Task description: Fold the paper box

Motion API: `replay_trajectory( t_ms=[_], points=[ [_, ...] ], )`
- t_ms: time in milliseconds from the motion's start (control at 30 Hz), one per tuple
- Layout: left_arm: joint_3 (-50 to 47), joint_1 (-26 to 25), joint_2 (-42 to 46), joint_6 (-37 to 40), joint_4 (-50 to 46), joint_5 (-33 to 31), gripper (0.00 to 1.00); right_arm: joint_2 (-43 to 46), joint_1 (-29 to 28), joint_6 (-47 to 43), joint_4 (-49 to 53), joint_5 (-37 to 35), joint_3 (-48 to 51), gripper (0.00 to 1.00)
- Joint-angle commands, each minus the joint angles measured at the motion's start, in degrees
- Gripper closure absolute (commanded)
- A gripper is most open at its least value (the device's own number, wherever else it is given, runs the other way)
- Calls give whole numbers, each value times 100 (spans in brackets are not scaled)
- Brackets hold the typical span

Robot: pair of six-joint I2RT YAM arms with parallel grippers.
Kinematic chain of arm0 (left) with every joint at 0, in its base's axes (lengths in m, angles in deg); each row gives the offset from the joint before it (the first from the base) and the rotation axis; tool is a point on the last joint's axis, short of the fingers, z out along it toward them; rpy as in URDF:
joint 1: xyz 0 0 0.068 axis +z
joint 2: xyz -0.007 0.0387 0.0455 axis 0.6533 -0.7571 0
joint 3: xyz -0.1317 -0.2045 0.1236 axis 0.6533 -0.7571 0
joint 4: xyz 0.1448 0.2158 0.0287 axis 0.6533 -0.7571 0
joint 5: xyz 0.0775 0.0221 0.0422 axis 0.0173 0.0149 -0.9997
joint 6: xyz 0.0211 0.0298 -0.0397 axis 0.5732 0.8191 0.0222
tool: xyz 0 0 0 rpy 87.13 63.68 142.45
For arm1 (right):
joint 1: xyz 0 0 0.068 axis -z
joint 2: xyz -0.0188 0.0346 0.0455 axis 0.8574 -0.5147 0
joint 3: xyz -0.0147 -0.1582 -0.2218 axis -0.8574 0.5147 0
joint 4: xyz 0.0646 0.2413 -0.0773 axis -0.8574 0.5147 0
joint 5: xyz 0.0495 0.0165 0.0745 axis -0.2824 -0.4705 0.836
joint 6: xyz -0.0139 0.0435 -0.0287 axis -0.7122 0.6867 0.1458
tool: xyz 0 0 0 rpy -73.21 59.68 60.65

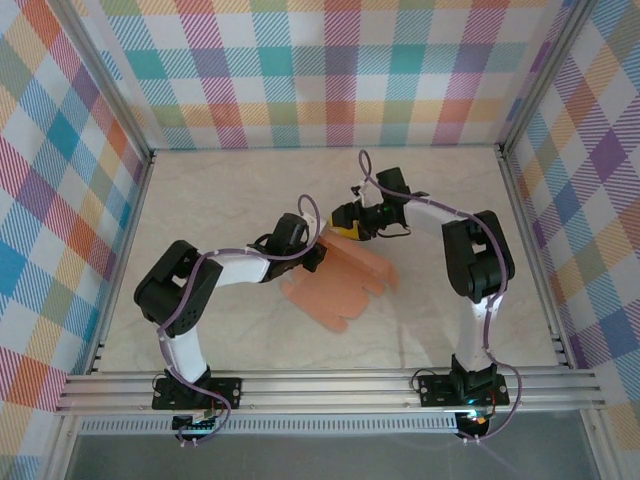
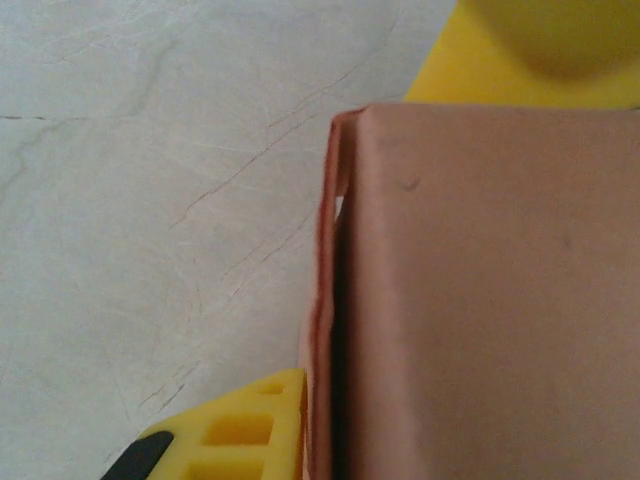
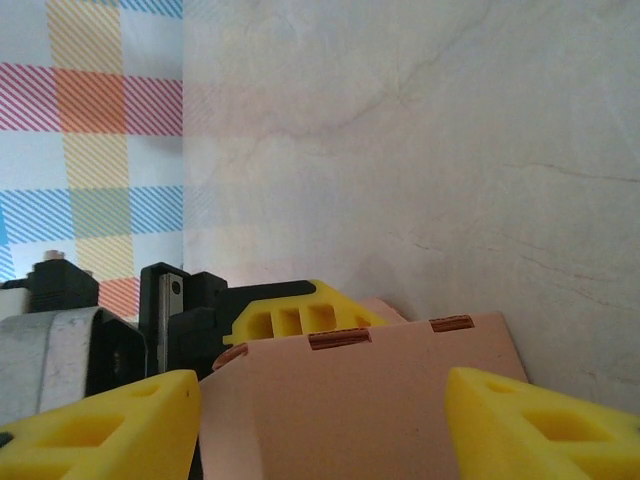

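Observation:
The paper box (image 1: 340, 287) is a salmon-orange card sheet lying partly folded in the middle of the table. My left gripper (image 1: 318, 255) is at its far-left edge. In the left wrist view one yellow finger (image 2: 240, 430) presses against a raised double-layered wall of the paper box (image 2: 480, 300), and the card hides the other finger. My left gripper (image 2: 320, 420) is shut on that wall. My right gripper (image 1: 346, 224) is at the far edge of the sheet. It (image 3: 320, 430) stands open, its fingers (image 3: 110, 425) wide apart on either side of an upright panel of the paper box (image 3: 350, 400).
The pale marble tabletop (image 1: 220, 200) is walled by plaid panels (image 1: 300, 70), with a metal rail (image 1: 330, 385) at the near edge. In the right wrist view, the left gripper's yellow finger (image 3: 300, 315) and black body (image 3: 180, 310) sit just behind the panel.

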Motion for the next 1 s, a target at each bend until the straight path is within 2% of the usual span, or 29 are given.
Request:
replay_trajectory(
  t_ms=[0,167,367,567,700,800,900,933,967],
  points=[
    [22,-80,-138,-26,55,76,87,-167,-61,-12,81,378,-117,36],
    [1,-81,-170,-43,114,78,85,-291,-64,-33,209,358,-87,37],
    [-90,-81,-135,-150,270,34,78,-355,-62,-194,346,193,-62,47],
    [-130,-81,-204,-383,438,-59,79,-388,-56,-282,466,137,-106,54],
    [-138,-79,-293,-612,644,-197,83,-398,-61,-271,467,117,-79,55],
    [-95,-79,-383,-685,729,-144,85,-375,-59,-212,416,133,-19,50],
    [-85,-81,-444,-737,788,-94,89,-346,-69,-133,325,168,44,50],
    [-79,-81,-451,-741,811,-96,99,-337,-72,-121,300,179,62,50],
    [-73,-77,-458,-749,804,-104,100,-323,-79,-90,276,176,92,50]
  ],
)
